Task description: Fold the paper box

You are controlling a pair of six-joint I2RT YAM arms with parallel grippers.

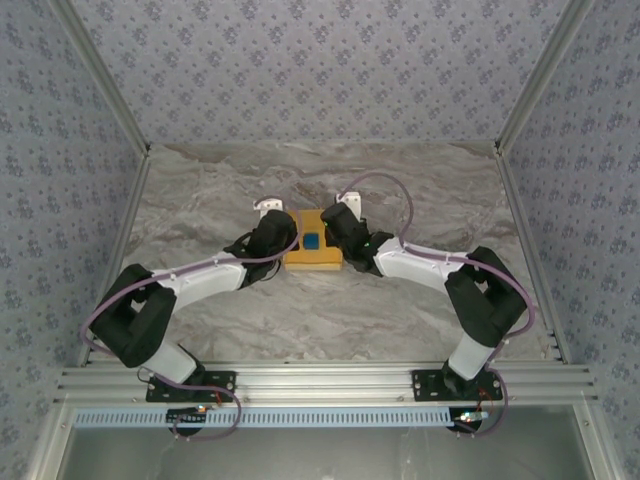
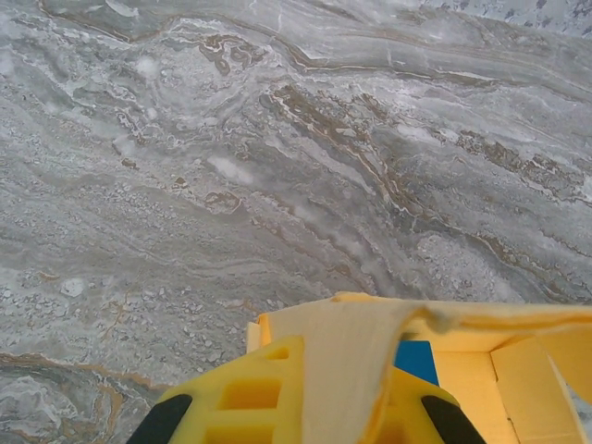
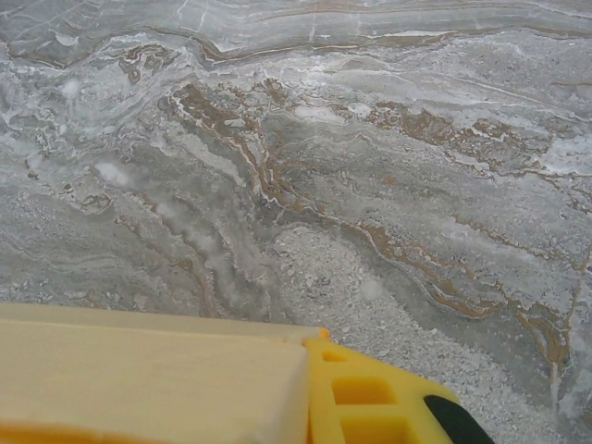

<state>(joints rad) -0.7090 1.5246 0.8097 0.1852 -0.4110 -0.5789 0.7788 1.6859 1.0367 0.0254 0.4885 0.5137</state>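
The paper box [image 1: 312, 262], yellow-orange card with its top open, sits mid-table between both arms. A small blue object [image 1: 311, 241] lies inside it. My left gripper [image 1: 286, 243] is at the box's left wall. In the left wrist view its yellow fingers [image 2: 250, 393] are shut on a pale card flap [image 2: 347, 347], and the blue object [image 2: 416, 359] shows just past it. My right gripper [image 1: 338, 243] is at the right wall. In the right wrist view one yellow finger [image 3: 370, 398] presses against the card panel [image 3: 148, 379]. That panel hides the other finger.
Marbled grey tabletop [image 1: 320, 320] runs all round the box. Patterned walls [image 1: 60, 150] close in the left, right and back. An aluminium rail [image 1: 320, 385] carrying the arm bases runs along the near edge.
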